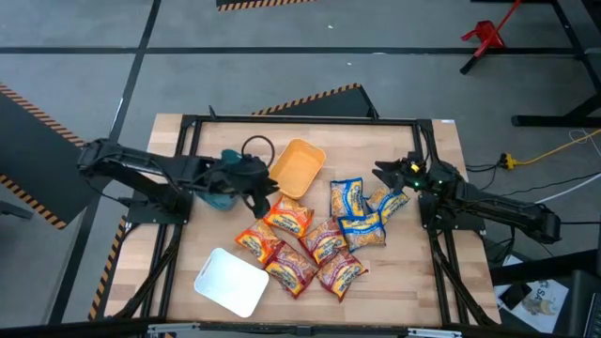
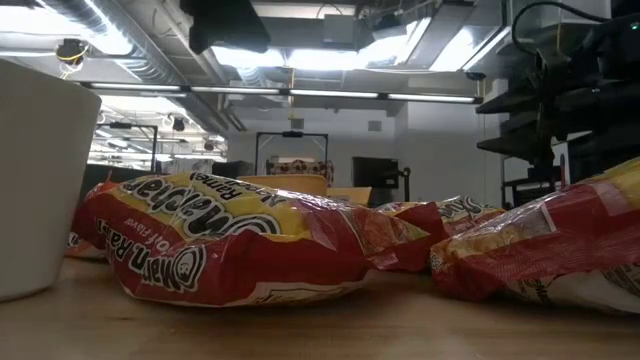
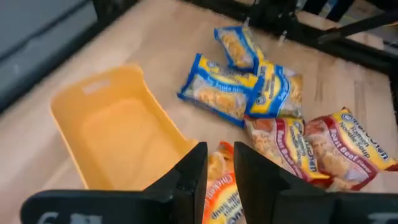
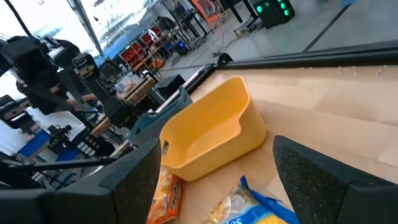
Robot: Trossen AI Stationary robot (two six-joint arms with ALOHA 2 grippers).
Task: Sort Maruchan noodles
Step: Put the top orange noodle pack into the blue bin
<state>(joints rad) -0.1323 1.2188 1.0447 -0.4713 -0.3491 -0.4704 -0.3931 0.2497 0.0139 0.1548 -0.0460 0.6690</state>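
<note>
Main risk, as I judged it: the left tool (image 1: 264,200), fingers (image 3: 189,177) nearly closed with only a slim gap and gripping nothing, hovered over an orange-red crinkly plastic ramen packet (image 1: 287,219) beside the shallow orange plastic tray (image 1: 299,167), and slick film overlapping neighbours could slip or drag a second packet along. The right tool (image 1: 392,176) stood wide open above the blue-and-yellow packets (image 1: 361,214) (glossy, pillowy, loosely stacked), while red packets (image 1: 315,253) lay mid-counter (image 1: 423,291) near a white plastic tray (image 1: 231,281).
</note>
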